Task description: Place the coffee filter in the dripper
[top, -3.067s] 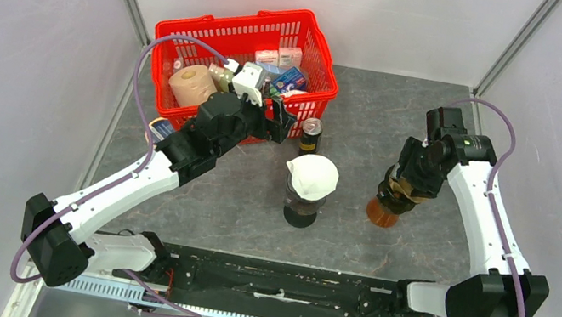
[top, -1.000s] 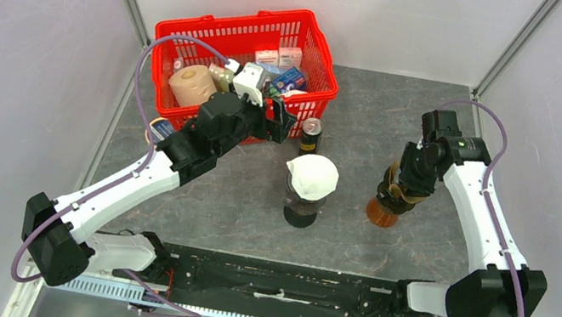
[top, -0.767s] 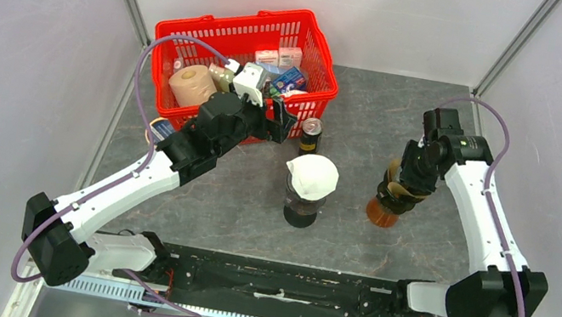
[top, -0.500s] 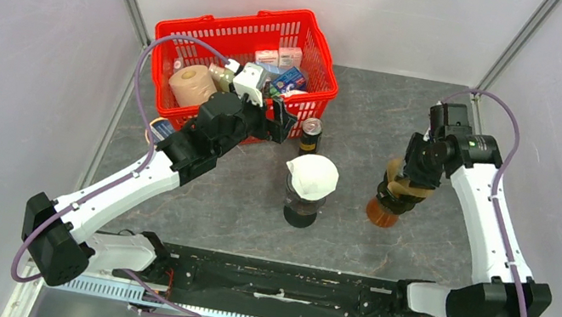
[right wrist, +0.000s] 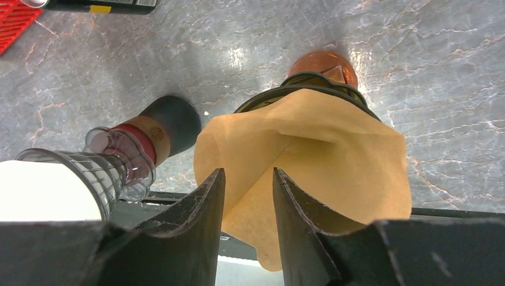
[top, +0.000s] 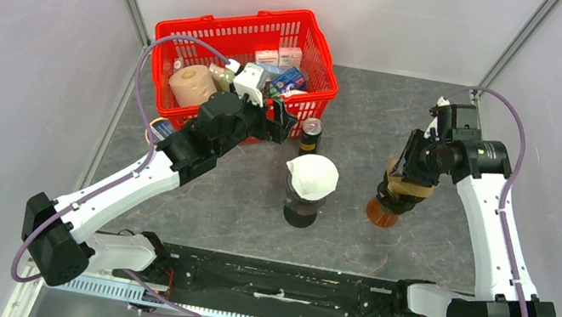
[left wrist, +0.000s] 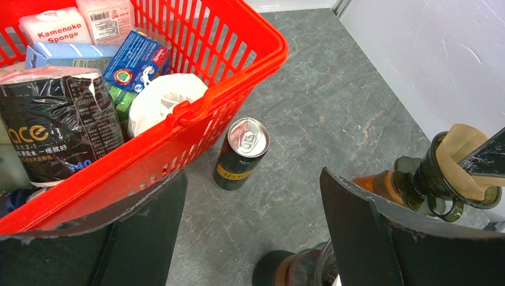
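Having been raised off the dripper [right wrist: 322, 64], the right hand [right wrist: 249, 174] is held partly spread, the coffee filter [right wrist: 333, 161] seemingly left seated.

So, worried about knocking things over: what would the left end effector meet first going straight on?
Likely nothing close by: the black can standing outside the red basket is below the left end effector's path; depth is unclear.
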Controlling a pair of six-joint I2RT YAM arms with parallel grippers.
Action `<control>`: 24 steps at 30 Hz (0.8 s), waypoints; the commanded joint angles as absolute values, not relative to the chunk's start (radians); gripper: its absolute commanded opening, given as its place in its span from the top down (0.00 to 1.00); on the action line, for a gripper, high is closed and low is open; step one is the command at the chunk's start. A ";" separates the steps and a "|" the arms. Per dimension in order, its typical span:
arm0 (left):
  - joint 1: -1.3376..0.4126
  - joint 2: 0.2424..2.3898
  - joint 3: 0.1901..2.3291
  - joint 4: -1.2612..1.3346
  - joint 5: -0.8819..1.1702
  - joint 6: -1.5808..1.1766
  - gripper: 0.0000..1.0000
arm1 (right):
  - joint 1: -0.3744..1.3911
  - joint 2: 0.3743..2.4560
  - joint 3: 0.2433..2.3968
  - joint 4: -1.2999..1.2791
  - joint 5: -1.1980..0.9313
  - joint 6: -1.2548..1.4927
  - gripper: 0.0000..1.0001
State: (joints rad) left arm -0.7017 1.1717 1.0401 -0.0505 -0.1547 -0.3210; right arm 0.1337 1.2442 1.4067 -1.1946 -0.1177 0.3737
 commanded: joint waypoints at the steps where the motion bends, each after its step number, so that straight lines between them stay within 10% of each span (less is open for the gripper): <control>1: -0.695 1.177 1.065 -0.024 -0.153 -0.316 0.11 | 0.137 1.230 1.383 -1.176 -0.171 0.376 0.57; 24: -0.695 1.183 1.069 -0.023 -0.158 -0.309 0.11 | 0.136 1.257 1.367 -1.181 -0.074 0.385 0.59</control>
State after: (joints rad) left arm -0.7017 1.1824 1.0401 -0.0505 -0.1547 -0.3206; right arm 0.1337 1.2579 1.3136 -1.1858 -0.1295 0.3813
